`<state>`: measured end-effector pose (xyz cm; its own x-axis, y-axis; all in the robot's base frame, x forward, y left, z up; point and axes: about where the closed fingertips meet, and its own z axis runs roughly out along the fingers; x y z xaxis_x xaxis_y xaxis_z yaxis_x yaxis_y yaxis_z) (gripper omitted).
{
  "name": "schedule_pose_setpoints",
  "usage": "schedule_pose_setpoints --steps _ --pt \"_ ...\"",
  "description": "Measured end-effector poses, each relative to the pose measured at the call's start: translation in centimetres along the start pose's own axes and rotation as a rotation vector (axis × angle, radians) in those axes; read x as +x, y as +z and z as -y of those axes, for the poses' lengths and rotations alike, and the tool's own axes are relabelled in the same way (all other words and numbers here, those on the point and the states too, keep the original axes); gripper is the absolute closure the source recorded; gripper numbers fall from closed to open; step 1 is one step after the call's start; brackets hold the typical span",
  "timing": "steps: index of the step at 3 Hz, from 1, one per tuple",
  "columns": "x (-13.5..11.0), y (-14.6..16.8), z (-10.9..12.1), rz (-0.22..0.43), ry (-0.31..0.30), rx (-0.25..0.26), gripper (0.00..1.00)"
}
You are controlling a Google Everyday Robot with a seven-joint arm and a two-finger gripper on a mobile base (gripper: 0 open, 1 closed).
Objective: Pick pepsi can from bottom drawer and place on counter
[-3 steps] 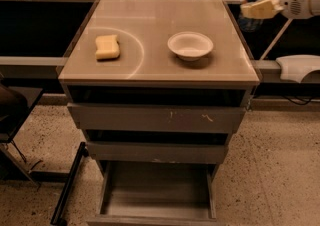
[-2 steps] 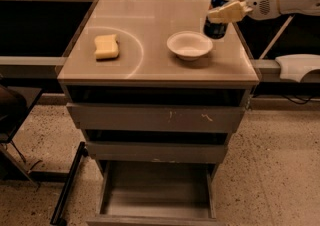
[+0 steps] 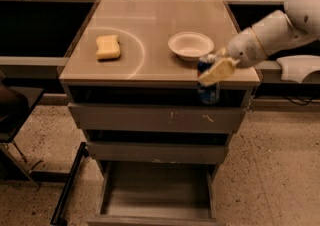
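Hand [image 3: 216, 71]: located at the front right corner of the surface [image 3: 150, 20], at the end of the white arm [image 3: 272, 32] that enters from the right. Its beige fingers are closed around the pepsi can [image 3: 208, 93], which is upright. The can sits at the front edge of the surface, just in front of the white bowl [image 3: 190, 45]. Its lower part shows against the dark gap beneath the slab, and contact with the surface cannot be confirmed. Bottom drawer [image 3: 157, 197]: pulled out, grey floor exposed. Upper drawer face [image 3: 150, 118]: closed, with white scratches. A yellow sponge [image 3: 108, 47] lies on the left part of the surface, well apart from the bowl.
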<state>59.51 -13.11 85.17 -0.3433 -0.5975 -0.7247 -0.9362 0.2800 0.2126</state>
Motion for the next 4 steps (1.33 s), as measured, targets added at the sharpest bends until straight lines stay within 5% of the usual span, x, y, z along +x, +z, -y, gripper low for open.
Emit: schedule_pose_setpoints --steps 1,2,3,4 --pt "5.3 0.1 -2.4 -0.101 0.082 -0.07 1.0" --pt "3.3 0.4 -1.4 -0.056 0.095 -0.007 1.0" --pt "-6.8 -3.9 4.3 0.168 -0.023 0.245 1.0" --pt "-13.2 -6.5 9.9 0.261 -0.105 0.405 1.0"
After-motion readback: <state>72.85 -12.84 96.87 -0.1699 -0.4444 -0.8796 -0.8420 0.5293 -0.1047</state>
